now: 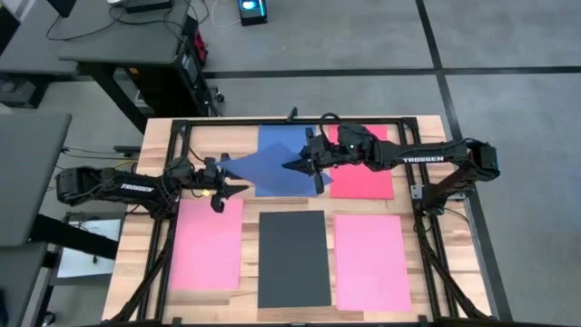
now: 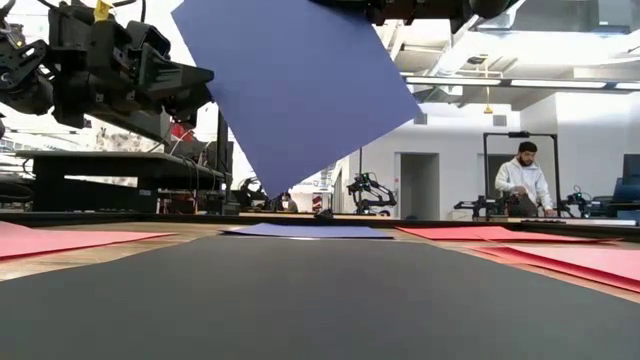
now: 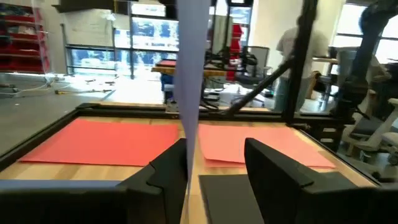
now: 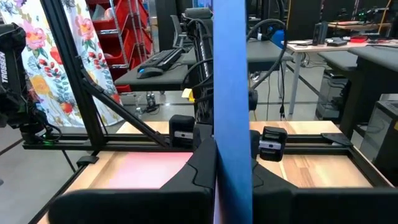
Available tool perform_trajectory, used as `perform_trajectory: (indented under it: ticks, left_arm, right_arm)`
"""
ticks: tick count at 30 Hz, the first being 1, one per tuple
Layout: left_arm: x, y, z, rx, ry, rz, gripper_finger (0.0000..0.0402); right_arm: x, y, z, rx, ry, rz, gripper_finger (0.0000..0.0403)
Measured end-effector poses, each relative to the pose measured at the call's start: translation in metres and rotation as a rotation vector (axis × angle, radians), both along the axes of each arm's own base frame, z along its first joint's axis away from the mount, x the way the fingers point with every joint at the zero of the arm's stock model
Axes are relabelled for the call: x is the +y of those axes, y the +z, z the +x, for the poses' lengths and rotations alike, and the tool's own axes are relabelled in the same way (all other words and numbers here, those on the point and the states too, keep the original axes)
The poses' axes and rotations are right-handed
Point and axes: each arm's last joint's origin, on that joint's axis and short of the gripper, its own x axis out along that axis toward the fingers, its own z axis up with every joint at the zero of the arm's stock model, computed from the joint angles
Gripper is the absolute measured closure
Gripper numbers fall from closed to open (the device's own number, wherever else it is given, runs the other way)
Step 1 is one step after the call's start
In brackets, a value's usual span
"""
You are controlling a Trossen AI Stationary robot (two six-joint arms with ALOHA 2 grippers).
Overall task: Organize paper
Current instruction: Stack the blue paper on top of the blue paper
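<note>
My right gripper point(image 1: 295, 166) is shut on a blue paper sheet point(image 2: 290, 90), held up over the table's far middle. The sheet stands on edge, one corner point(image 2: 285, 188) pointing down. That lower part point(image 3: 188, 124) hangs between the fingers of my open left gripper point(image 3: 214, 155), which reaches in level from the left point(image 1: 238, 186). Lying flat on the table are a second blue sheet point(image 1: 281, 154) at the far middle, a red one point(image 1: 368, 177) at the far right, a pink one point(image 1: 207, 243) near left, a black one point(image 1: 292, 259) near middle and another pink one point(image 1: 372, 263) near right. My right gripper pinches the blue sheet point(image 4: 233, 143) between its two fingers, coming level from the table's right side. It has the sheet's upper part, and the exact spot lies above the low view's edge. The sheet hangs below the fingers, tilted and clear of the table. My left gripper has the sheet's lower part close beside one finger point(image 3: 171, 171); I cannot tell whether they touch.
A black metal frame point(image 1: 177, 145) runs round the table, and its uprights stand near both arms. Beyond the table's far edge there are desks and other robot stands. A person point(image 2: 522, 178) stands there at the right.
</note>
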Motion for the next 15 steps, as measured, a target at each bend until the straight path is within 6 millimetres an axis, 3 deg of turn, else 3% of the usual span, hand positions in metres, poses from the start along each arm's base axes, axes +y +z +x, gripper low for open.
perform_trajectory:
  ticks: [3,9,15]
  left_arm:
    - [0.001,0.001,0.000,-0.009,0.063,-0.015,0.0286]
    - [0.004,0.015,0.008,-0.052,0.092,-0.020,0.0390]
    - [0.008,0.028,0.016,-0.064,0.089,-0.016,0.0401]
  right_arm:
    - [-0.001,0.000,0.000,0.000,-0.002,0.000,0.0403]
    - [-0.003,-0.002,-0.001,0.020,-0.008,0.004,0.0403]
    - [-0.010,-0.014,-0.004,0.144,-0.034,0.048,0.0403]
